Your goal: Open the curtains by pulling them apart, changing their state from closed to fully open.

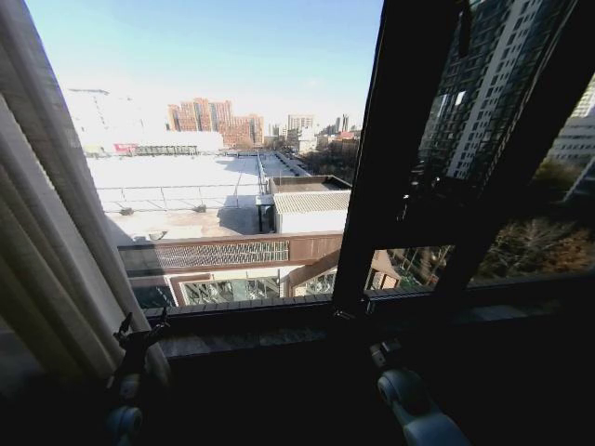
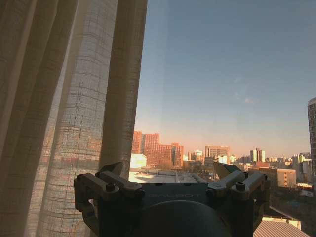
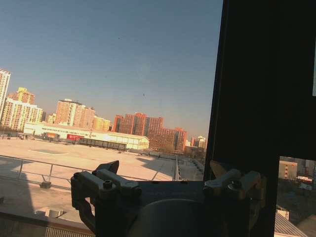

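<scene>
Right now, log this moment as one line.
curtain: bunched left | window: uncovered | left gripper: open beside curtain | right gripper: open

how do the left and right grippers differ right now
The left gripper sits low beside the curtain bunched at the window's left edge; the right gripper sits low below the dark window frame, with no fabric near it. The left wrist view looks past pleated fabric to the sky; the right wrist view looks at bare glass and the frame. Both grippers are open, hold nothing, and point at the window.
</scene>
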Controlling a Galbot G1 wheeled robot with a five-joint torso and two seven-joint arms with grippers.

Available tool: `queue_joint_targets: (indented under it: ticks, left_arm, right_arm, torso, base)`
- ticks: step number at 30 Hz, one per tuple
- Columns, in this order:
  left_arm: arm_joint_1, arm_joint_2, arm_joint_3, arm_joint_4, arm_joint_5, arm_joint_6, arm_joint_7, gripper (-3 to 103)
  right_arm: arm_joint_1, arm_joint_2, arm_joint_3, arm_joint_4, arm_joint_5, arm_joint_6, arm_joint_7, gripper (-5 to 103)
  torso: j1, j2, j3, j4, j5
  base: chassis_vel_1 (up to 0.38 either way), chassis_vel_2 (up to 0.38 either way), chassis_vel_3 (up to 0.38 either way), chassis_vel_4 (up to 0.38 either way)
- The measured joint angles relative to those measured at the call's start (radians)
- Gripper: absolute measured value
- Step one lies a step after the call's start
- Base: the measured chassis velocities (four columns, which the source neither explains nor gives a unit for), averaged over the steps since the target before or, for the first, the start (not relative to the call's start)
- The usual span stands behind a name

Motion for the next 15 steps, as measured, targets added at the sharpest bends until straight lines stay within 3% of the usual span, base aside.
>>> queue_joint_targets:
  ticks: [15]
  left_arm:
    - [-0.001,0.000,0.000,-0.001,0.000,0.001,-0.002,100]
  right_arm:
    - [0.000,0.000,0.000,0.000,0.000,0.000,0.000,100]
  torso:
    - [0.000,0.000,0.000,0.0001,-0.0001]
  base:
    - [-0.025,-0.025,0.032,0.026]
